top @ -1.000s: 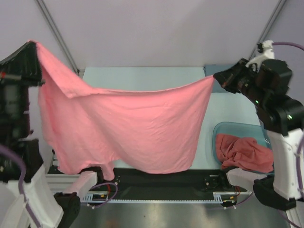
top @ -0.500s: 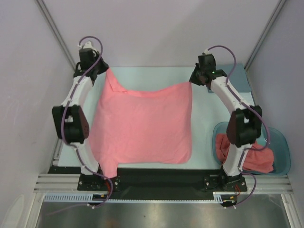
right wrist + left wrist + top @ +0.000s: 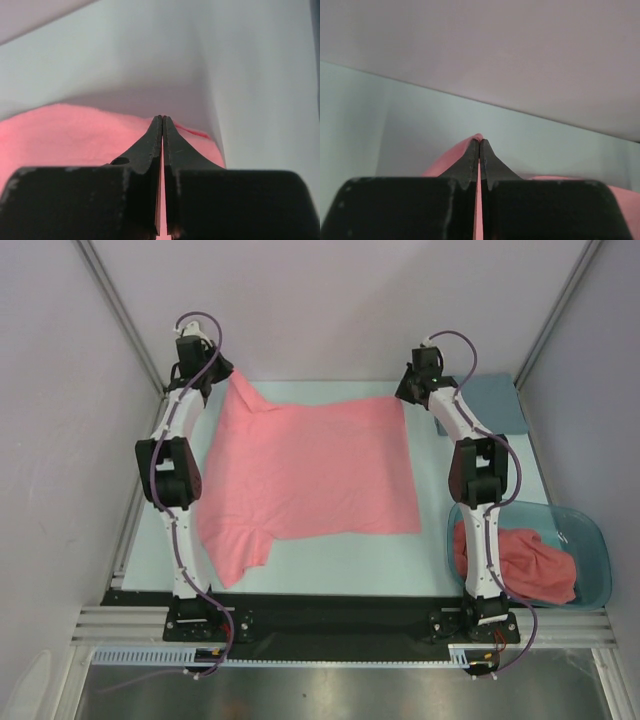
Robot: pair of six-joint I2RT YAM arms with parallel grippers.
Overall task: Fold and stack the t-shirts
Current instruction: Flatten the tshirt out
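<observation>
A salmon-pink t-shirt lies spread nearly flat on the pale table. My left gripper is shut on its far left corner, seen as pink fabric pinched between the black fingers in the left wrist view. My right gripper is shut on its far right corner. One sleeve points toward the near left. Another pink t-shirt lies crumpled in the teal tub at the near right.
A grey-blue rectangular cloth lies at the far right corner. Both arms are stretched far out over the table. A black rail runs along the near edge.
Both grippers have carried the t-shirt from held up high in the air down and away. It now lies spread on the table, pulled farther toward the back.
</observation>
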